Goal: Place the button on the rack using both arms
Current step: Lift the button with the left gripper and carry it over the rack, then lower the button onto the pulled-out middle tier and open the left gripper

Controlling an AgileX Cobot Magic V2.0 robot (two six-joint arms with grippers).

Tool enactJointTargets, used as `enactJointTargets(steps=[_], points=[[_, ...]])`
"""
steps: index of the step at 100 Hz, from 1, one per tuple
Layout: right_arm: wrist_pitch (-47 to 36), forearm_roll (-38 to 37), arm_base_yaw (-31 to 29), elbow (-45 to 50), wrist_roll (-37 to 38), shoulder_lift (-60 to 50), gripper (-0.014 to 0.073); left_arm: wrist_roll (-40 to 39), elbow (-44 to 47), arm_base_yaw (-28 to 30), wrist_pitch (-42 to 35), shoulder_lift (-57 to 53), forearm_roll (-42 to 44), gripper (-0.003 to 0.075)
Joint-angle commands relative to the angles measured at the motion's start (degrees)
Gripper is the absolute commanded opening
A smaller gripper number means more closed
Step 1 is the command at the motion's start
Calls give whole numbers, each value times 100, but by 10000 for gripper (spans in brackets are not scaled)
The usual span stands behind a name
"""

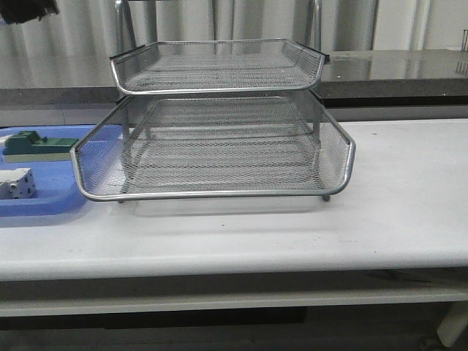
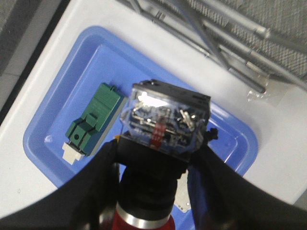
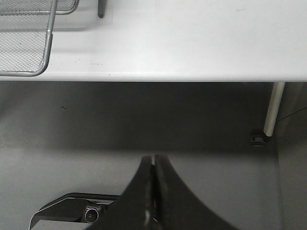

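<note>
Left claw (image 2: 153, 158) clamped on the button (image 2: 160, 143), long axis along the fingers, above the blue tray (image 2: 53, 120). Rack (image 2: 240, 43) just beside, ahead. Right claw (image 3: 153, 167) pressed closed, empty, off the desk (image 3: 192, 43) edge.

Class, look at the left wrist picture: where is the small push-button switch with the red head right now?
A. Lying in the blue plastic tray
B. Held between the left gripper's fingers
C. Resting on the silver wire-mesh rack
B: the push-button switch sits clamped between the left gripper fingers, above the blue plastic tray.
</note>
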Motion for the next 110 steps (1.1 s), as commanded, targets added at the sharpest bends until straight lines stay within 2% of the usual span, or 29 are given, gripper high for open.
enactJointTargets(steps=[1,37,66,89,110], points=[[-270,-46,5,-199,-24,-9,-68,-61,-167,-156,105,-484,-323,-20],[-270,-46,5,-199,-24,-9,-68,-61,-93,-1456,105,-590,-374,-20],[-270,-46,5,-199,-24,-9,-68,-61,428,-2450,105,-555,-374,-20],[-270,-46,5,-199,-24,-9,-68,-61,755,-2846,-69,-391,-374,-20],[-270,-46,5,-199,-24,-9,-68,-61,794,-2981,-93,19,-391,-20]])
